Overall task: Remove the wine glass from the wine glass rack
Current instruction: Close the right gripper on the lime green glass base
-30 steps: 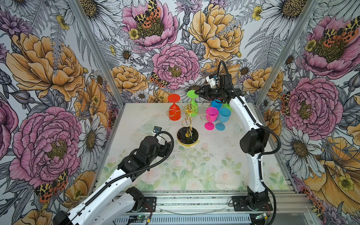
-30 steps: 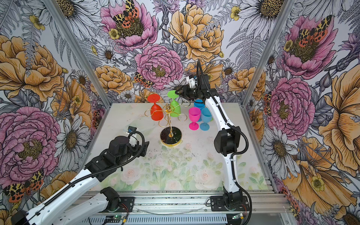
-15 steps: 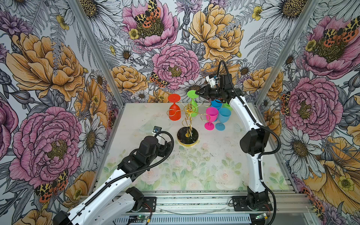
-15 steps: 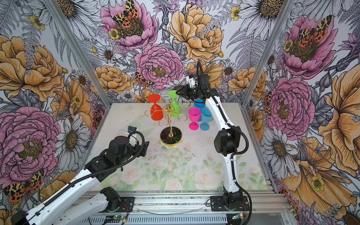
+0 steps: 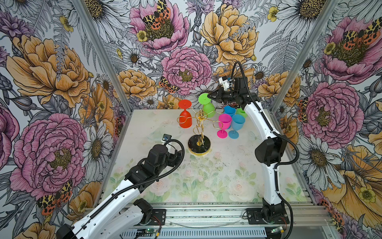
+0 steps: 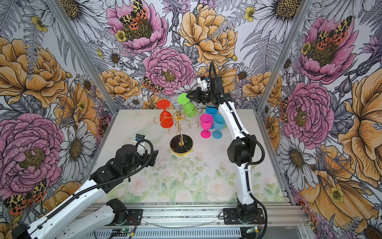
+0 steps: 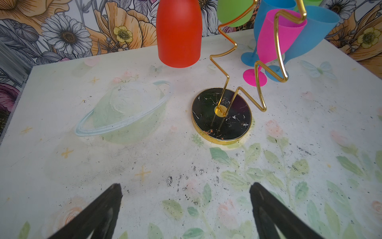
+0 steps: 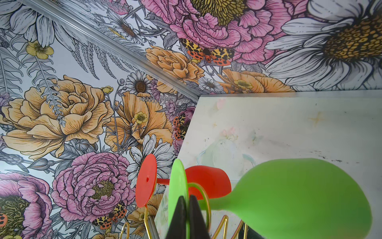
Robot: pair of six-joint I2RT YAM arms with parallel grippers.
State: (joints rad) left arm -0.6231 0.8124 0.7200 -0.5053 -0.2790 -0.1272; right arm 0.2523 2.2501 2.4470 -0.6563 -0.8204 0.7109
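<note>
- The right gripper (image 8: 187,199) is pressed together on the edge of the flat round foot of the green wine glass (image 8: 299,196). In the right wrist view its two black fingers (image 8: 179,213) pinch the disc from either side.
- In both top views this gripper (image 5: 209,96) (image 6: 188,95) sits in the upper centre of the frame, reaching in level from the right.
- The green wine glass (image 5: 208,107) hangs upside down on the wine glass rack (image 5: 199,126), foot up and bowl down. Its stem sits in a curled gold hook at the rack's upper right.
- A red wine glass (image 5: 185,120) hangs the same way on a hook at the rack's upper left.
- The rack's round black base, with its gold rim, stands on the table (image 5: 206,175) just below the frame's centre.
- A pink wine glass (image 5: 224,124) and two blue wine glasses (image 5: 237,123) stand upright on the table just right of the rack, close together.
- The left gripper (image 7: 185,186) is spread wide and holds nothing. It hangs over the bare table, low and left of the rack's base (image 7: 222,115).
- In a top view the left gripper (image 6: 154,157) lies left of centre, well apart from the hanging glasses.
- Floral walls (image 5: 62,72) printed with moths enclose the table.
</note>
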